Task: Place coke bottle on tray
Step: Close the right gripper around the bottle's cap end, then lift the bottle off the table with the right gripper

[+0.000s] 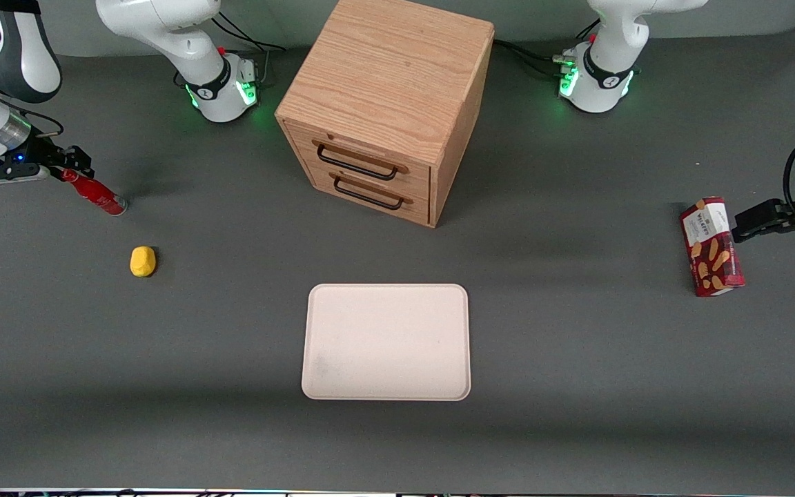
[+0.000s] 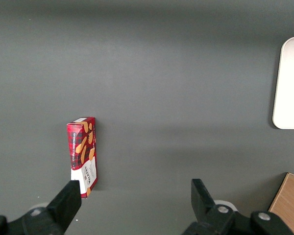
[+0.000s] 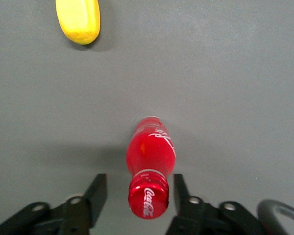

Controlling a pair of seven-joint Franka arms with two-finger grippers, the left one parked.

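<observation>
**A:** Dark grey matting covers the whole table, flat and matte, with the two arm bases at the edge farthest from the front camera. What stands on it?

**B:** A wooden drawer cabinet stands between the bases. The tray, pale cream-pink, lies flat nearer the camera than the cabinet. A red snack box lies toward the parked arm's end.

**A:** And the coke bottle?

**B:** The coke bottle is toward the working arm's end, well apart from the tray, with a yellow lump near it, closer to the camera. It is upright: cap at the gripper, base down on the table.

**A:** How do the fingers sit?

**B:** Spread on either side of the cap, in the right wrist view; gaps show at both sides, so they are not clamped on it.
</observation>
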